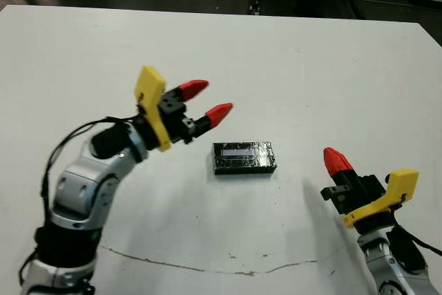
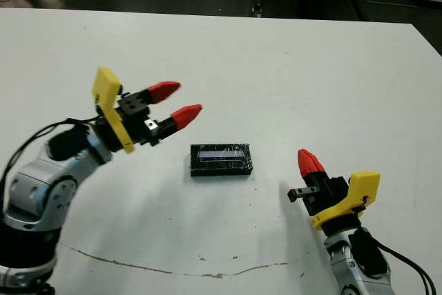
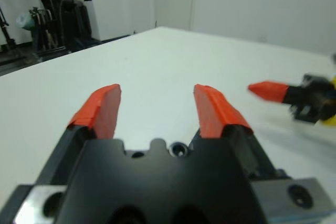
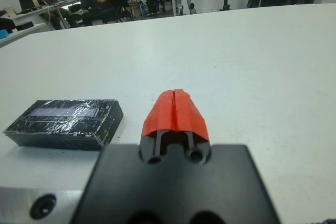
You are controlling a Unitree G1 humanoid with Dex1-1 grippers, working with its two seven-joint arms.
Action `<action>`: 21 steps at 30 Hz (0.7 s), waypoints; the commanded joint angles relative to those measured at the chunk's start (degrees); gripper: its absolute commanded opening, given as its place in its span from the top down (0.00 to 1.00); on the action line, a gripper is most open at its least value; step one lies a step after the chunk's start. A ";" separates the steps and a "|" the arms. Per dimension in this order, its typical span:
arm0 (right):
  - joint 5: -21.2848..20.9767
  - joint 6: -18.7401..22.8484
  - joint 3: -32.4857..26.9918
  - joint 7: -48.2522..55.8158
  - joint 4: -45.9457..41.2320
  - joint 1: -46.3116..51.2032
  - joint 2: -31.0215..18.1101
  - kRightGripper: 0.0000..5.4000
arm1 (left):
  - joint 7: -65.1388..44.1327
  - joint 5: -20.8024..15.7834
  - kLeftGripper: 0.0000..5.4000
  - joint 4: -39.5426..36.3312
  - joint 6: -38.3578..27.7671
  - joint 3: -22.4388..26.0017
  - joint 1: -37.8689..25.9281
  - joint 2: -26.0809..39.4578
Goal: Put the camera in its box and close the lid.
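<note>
Lid (image 1: 244,157) sits between spread left claw (image 1: 206,102) and pinched right claw (image 1: 337,162).

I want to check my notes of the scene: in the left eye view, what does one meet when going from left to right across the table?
Left gripper, open, above the table → the closed black box, showing its lid with a pale stripe → right gripper, fingers shut.

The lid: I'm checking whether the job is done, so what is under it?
The glossy black rectangular lid with its pale stripe lies flat on the white table, covering everything below. Neither a white tray nor a thin black camera bar shows anywhere.
</note>
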 commanded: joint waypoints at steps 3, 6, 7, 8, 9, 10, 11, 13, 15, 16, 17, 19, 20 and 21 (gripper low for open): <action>0.04 -0.37 -0.20 0.07 0.66 -0.20 -0.17 1.00 | 3.49 0.78 0.59 1.10 1.12 -5.06 1.59 -3.70; -0.32 -0.79 -0.18 0.04 0.67 -0.17 -0.19 1.00 | 4.57 2.18 0.67 4.04 0.77 -7.50 1.43 -4.85; -0.28 -0.83 -0.20 0.05 0.63 -0.16 -0.17 1.00 | 4.55 2.80 0.70 5.70 1.08 -8.29 1.05 -4.79; -0.14 -0.74 -0.23 0.07 0.56 -0.14 -0.17 1.00 | 4.56 3.57 0.73 7.39 1.41 -9.06 0.72 -4.67; -0.03 -0.68 -0.25 0.14 0.53 -0.14 -0.21 1.00 | 4.28 4.11 0.75 9.32 1.34 -9.67 0.58 -4.67; 0.01 -0.63 -0.26 0.12 0.44 -0.10 -0.20 1.00 | 3.91 4.84 0.79 11.44 0.77 -10.39 0.58 -4.67; -0.02 -0.67 -0.26 0.12 0.41 -0.06 -0.19 1.00 | 3.65 5.71 0.82 13.28 0.12 -11.15 0.64 -4.62; 0.02 -0.76 -0.28 0.26 0.52 -0.07 -0.23 1.00 | 3.45 7.48 0.88 15.70 -0.80 -12.52 0.76 -4.33; 0.13 -0.62 -0.32 0.36 0.67 -0.17 -0.30 1.00 | 3.09 9.02 0.93 17.13 -1.41 -13.71 1.10 -3.84; 0.16 -0.72 -0.32 0.49 0.79 -0.24 -0.31 1.00 | 3.07 9.46 0.96 17.78 -1.55 -14.03 1.47 -3.88; 0.21 -0.77 -0.33 0.54 0.85 -0.27 -0.28 1.00 | 3.09 9.77 0.98 18.21 -1.64 -14.17 1.78 -3.99; 0.29 -0.87 -0.33 0.62 0.85 -0.27 -0.22 1.00 | 3.70 10.76 1.00 19.05 -1.73 -14.66 2.39 -4.15; 0.29 -0.60 -0.33 0.44 0.63 -0.22 -0.22 1.00 | 4.07 11.30 1.00 19.36 -1.57 -14.94 2.62 -4.17; 0.15 -0.68 -0.32 0.48 0.61 -0.20 -0.29 1.00 | 4.45 11.71 1.00 19.69 -0.97 -15.12 2.81 -4.26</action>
